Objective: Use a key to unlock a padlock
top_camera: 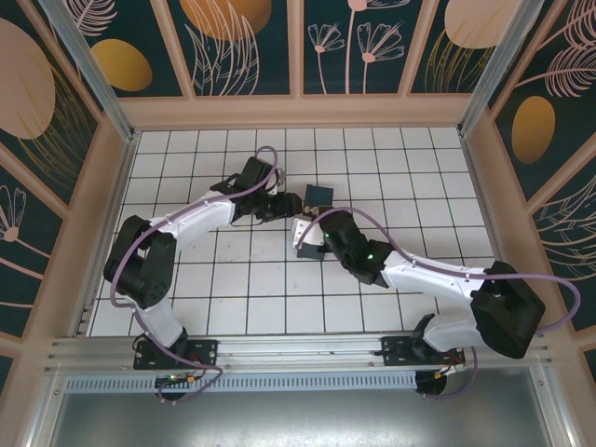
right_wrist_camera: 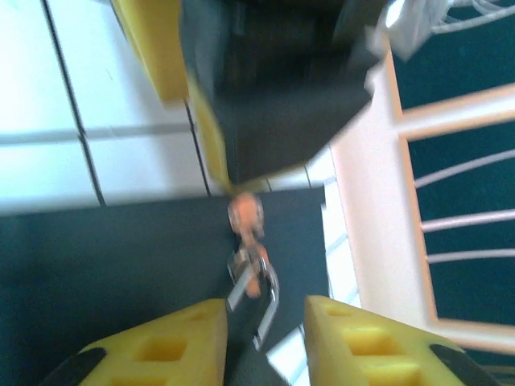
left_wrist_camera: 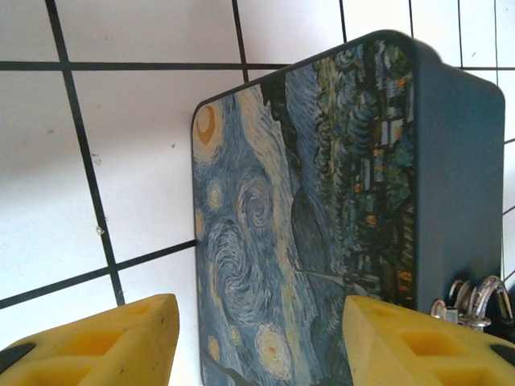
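Note:
The Starry Night tin point(left_wrist_camera: 306, 201) lies on the tiled floor, with my left gripper point(left_wrist_camera: 257, 322) partly closed and its yellow fingers point(left_wrist_camera: 121, 338) either side of the tin's near end. From above, the tin point(top_camera: 319, 195) sits between the left gripper point(top_camera: 285, 203) and the right gripper point(top_camera: 312, 222). The padlock point(right_wrist_camera: 265, 297) hangs by its thin shackle from a copper clasp point(right_wrist_camera: 245, 215) on the tin's dark side point(right_wrist_camera: 96, 257). My right gripper point(right_wrist_camera: 264, 322) is narrowed around the padlock's thin shackle. The shackle point(left_wrist_camera: 476, 296) also peeks past the tin's right side. The key is hidden.
Beige frame posts and patterned wall panels point(right_wrist_camera: 378, 209) stand close to the right of the tin. The left gripper's yellow finger and black body point(right_wrist_camera: 265, 88) hang just beyond the clasp. White grid tiles point(left_wrist_camera: 121, 161) spread to the left of the tin.

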Robot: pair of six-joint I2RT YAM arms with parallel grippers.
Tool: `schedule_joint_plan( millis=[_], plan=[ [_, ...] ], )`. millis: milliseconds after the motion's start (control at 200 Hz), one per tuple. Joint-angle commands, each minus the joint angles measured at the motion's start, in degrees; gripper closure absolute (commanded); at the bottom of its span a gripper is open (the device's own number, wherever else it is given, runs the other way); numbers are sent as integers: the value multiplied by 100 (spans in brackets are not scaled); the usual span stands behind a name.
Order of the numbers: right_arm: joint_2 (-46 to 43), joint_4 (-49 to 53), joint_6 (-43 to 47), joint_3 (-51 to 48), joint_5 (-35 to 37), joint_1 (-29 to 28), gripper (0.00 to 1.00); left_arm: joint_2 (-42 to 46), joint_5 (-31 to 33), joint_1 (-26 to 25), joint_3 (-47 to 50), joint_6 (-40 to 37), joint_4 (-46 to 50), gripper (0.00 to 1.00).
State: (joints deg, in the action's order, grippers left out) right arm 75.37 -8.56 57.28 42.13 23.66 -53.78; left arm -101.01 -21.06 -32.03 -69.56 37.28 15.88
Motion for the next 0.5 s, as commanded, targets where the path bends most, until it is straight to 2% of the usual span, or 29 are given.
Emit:
schedule_joint_plan(
  millis=[0, 200, 285, 390, 495],
  plan=[
    [-48, 663, -615, 287, -747, -131, 63, -154, -127, -53, -84, -26, 179, 44],
    [-476, 1395, -1883, 892, -1045, -38, 60, -156, 0, -4, -181, -26, 289, 44],
    [-704, 1785, -2927, 1270, -1494, 266, 58, -156, 19, 4, -265, -67, 353, 44],
    [-818, 1965, -4449, 1542, -1759, 720, 49, -221, 32, 3, -372, -115, 431, 44],
    [-609, 2362, -6217, 1690, -2213, 1515, 50, -282, 23, 4, -442, -96, 456, 44]
  ],
)
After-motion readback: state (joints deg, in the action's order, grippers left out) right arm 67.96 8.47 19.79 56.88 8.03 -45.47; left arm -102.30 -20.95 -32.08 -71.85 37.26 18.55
